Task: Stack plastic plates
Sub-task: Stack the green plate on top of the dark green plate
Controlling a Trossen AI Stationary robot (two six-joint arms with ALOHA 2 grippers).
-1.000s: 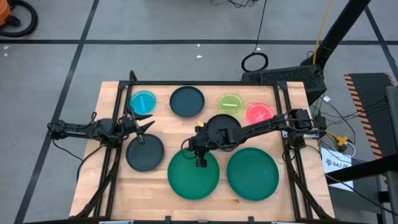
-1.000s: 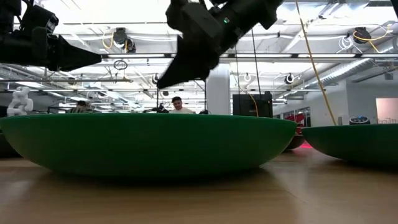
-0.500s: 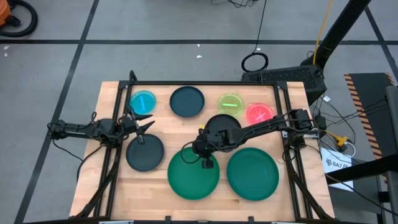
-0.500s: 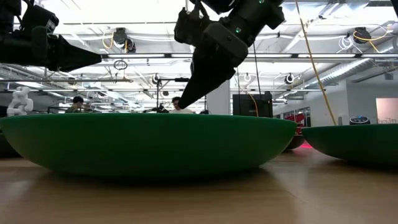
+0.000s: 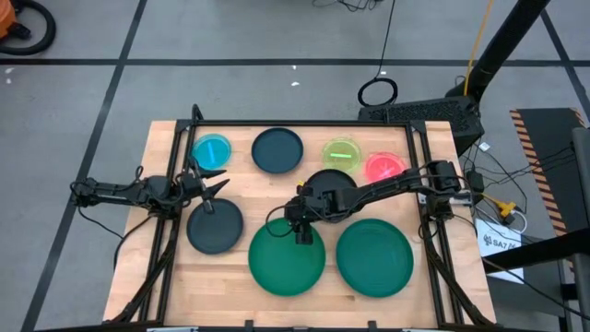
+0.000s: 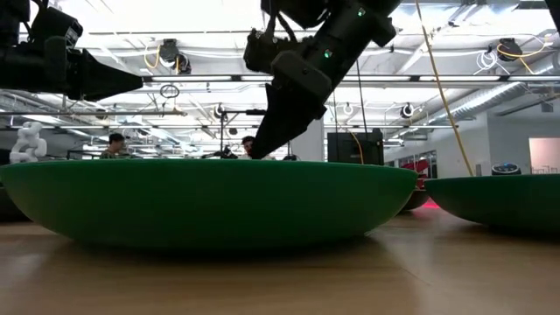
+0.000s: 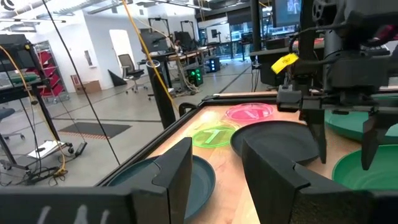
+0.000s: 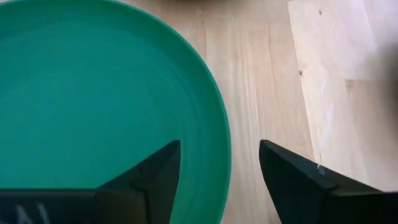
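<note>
Lowered since a second ago, the right gripper [image 5: 301, 236] now hangs at the far rim of the left green plate [image 5: 287, 260], its fingers [image 8: 292, 180] spread apart and straddling that rim, holding nothing. This plate lies at the table's [image 5: 166, 277] near edge, with the second green plate [image 5: 374, 257] just beside it toward the right edge. A dark plate [image 5: 334, 189] sits behind them under the right arm. Along the far edge lie the blue plate [image 5: 212, 150], another dark plate [image 5: 277, 150], the lime plate [image 5: 342, 152] and the pink plate [image 5: 384, 168]. The left gripper [image 5: 214, 184] waits open near the left edge, beside a third dark plate [image 5: 215, 227].
</note>
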